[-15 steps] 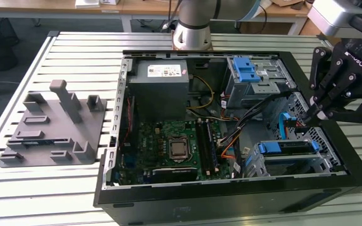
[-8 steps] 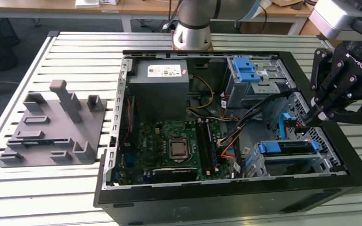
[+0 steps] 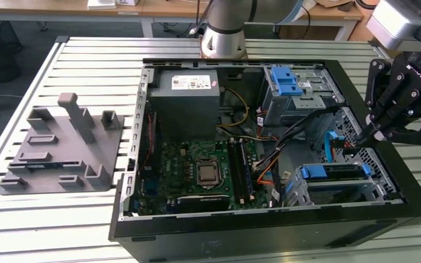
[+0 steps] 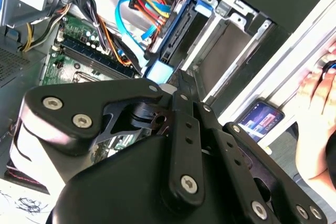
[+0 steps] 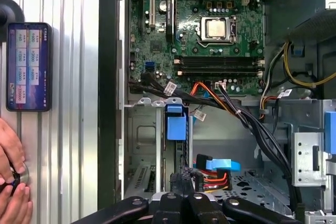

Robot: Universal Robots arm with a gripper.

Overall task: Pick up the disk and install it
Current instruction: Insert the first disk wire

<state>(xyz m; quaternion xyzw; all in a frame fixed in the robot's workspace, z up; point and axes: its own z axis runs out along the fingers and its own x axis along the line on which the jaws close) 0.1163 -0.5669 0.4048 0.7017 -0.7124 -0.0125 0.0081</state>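
The disk (image 3: 331,172), in its bright blue carrier, sits in the lower drive bay at the case's front corner, on the exterior view's right. In the first wrist view the disk (image 5: 176,121) shows edge-on, with its blue tab up between the bay's metal walls. The second wrist view has the blue tab (image 4: 157,70) just past my fingertips. My black gripper (image 3: 359,143) hangs over the case's right wall, pointing straight down. Its fingers are together with nothing between them, just above the disk's cable end (image 5: 181,181).
The open case (image 3: 269,230) holds a motherboard (image 3: 203,170), a grey box with a white sticker (image 3: 188,90) and a cage with a blue latch (image 3: 293,83). Blue, orange and black cables (image 5: 220,166) cross near the bay. A grey fixture (image 3: 57,148) stands at the left. A phone (image 5: 29,66) and a person's hand (image 5: 10,182) lie beside the case.
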